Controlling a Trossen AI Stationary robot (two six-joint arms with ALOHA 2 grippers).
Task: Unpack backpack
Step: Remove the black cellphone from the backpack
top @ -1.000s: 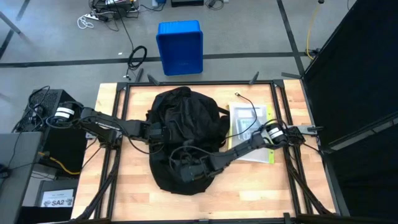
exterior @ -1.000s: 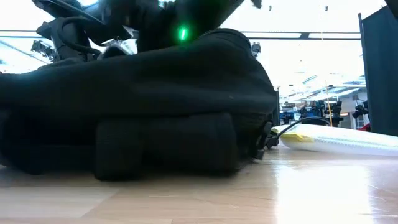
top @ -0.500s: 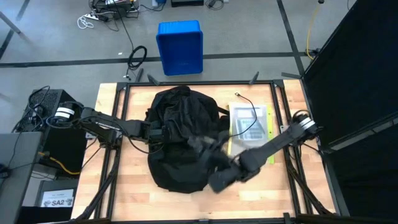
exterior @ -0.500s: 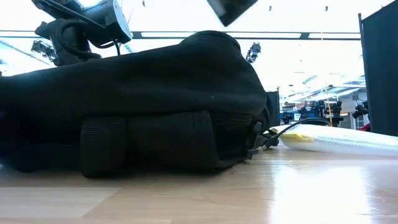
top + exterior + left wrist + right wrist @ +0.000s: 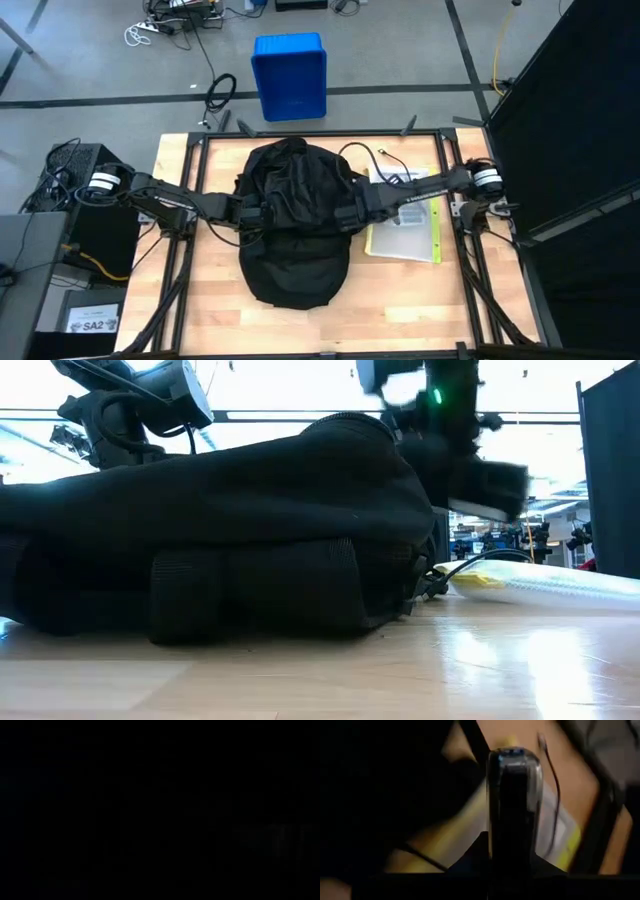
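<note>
I see the wooden counter [image 5: 210,300] spread under both arms, with the backpack [image 5: 295,225] lying flat across its middle, a black mound that fills most of the low view [image 5: 210,550]. Its opening is not visible to me, so I cannot tell what it holds. Beyond the counter at twelve o'clock, a blue bin [image 5: 290,75] stands on the floor; nothing shows inside it from above. At about three o'clock from the backpack lies a flat clear sleeve of papers with a yellow edge [image 5: 405,220], a thin dark cable [image 5: 385,158] curling just past its far corner.

My left claw [image 5: 258,215] sits at the backpack's nine o'clock edge, pressed into the fabric; its wrist camera shows only black, and I cannot tell whether its partly open fingers grip anything. My right claw [image 5: 345,215] reaches in from three o'clock, over the sleeve, to the backpack's right edge. Its fingers are together, and in its wrist view they show as a dark slim shape with a shiny rim [image 5: 514,800], holding nothing.
</note>
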